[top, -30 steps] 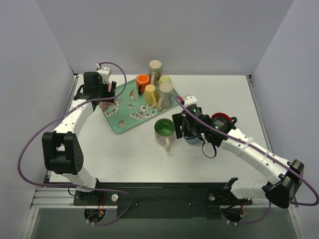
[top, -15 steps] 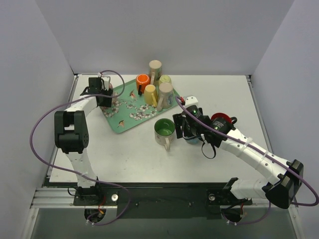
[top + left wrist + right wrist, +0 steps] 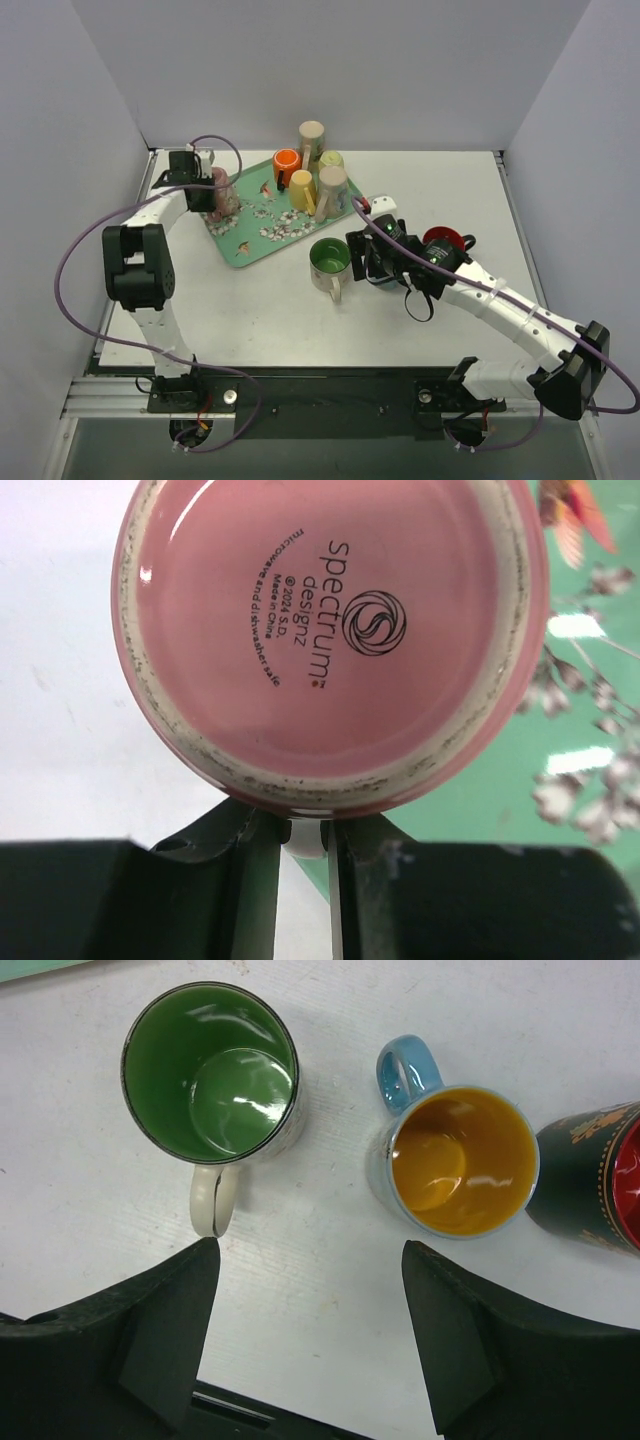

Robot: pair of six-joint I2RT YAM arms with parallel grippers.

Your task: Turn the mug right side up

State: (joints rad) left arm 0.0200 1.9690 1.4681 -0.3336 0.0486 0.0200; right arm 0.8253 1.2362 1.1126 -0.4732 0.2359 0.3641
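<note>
While base-first, mug [image 3: 330, 640] prob. in L tool [image 3: 303, 832].

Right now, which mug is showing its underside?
The pink mug in the left gripper: its stamped base faces the wrist camera. The green-lined mug and the blue mug under the right gripper stand mouth up.

i see a pink mug [image 3: 330, 630], black print on its base, and a green flowered tray [image 3: 243, 243]. the cream mug [image 3: 210, 1070] is green inside, the blue mug [image 3: 460, 1160] orange, the black mug [image 3: 580, 1175] red.
</note>
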